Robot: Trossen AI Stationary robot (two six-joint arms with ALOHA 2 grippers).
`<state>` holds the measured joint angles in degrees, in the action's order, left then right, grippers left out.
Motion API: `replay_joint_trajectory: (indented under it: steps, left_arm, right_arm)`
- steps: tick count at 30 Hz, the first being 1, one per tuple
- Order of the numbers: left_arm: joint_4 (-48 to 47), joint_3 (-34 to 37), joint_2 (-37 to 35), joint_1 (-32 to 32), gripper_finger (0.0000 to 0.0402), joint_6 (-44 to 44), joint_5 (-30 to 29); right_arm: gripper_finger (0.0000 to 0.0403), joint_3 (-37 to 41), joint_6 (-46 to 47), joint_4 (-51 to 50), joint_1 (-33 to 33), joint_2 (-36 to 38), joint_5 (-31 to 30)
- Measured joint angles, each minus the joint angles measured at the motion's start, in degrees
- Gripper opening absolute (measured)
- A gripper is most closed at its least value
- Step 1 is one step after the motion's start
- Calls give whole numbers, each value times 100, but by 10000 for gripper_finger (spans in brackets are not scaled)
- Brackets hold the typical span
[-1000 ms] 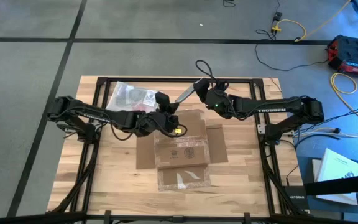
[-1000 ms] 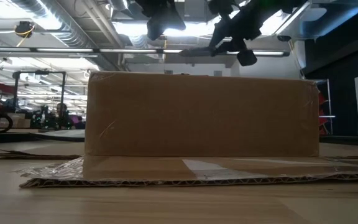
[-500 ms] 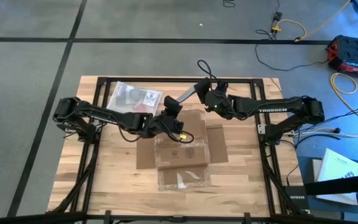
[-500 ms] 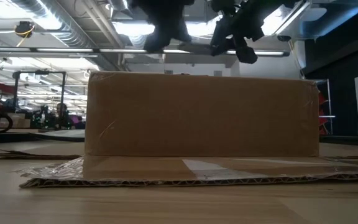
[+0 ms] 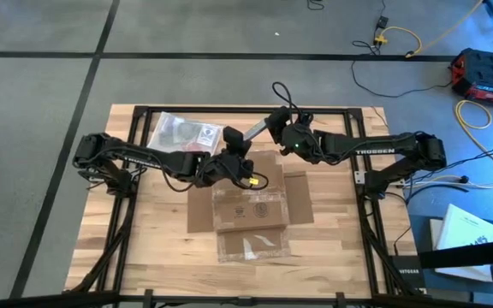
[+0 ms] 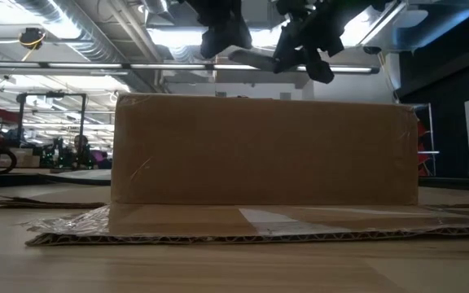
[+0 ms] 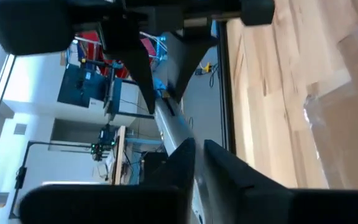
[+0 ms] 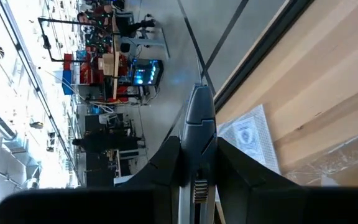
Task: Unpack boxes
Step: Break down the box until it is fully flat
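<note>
Wooden table [image 5: 157, 248] w/ warehouse floor around: box [image 5: 251, 205] sits mid-table, flaps splayed, long axis running 12–6. Both grippers hover over its 12 o'clock edge; box lies toward 6 from each. Right gripper [image 5: 270, 122] clamps a grey blade [image 5: 252, 129]; left gripper [image 5: 236, 147], nearer the box, nearly shut around the blade's tip, grip unclear.
</note>
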<state>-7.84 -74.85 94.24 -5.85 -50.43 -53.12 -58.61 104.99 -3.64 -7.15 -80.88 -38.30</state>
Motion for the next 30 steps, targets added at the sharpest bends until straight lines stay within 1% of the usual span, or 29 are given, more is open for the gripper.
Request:
replay_joint_trajectory:
  steps: [2,6,10,14,18,24,30]
  left_arm:
    - [10,0,0,4,56,2,-77]
    - [74,0,0,-35,126,78,-242]
    - [87,0,-2,-57,194,114,-260]
    - [22,39,17,50,240,80,-280]
    - [-35,41,17,205,261,72,-300]
    - [-36,42,51,342,265,97,-304]
    - [-24,50,101,450,265,118,-297]
  right_arm:
    - [55,0,-1,-2,0,0,36]
    - [55,0,-18,2,2,0,39]
    - [55,0,-1,148,0,0,45]
    - [55,0,26,483,-10,0,338]
    - [55,3,259,280,2,0,477]
    - [55,7,269,459,2,0,506]
    - [55,-23,255,815,2,-204,809]
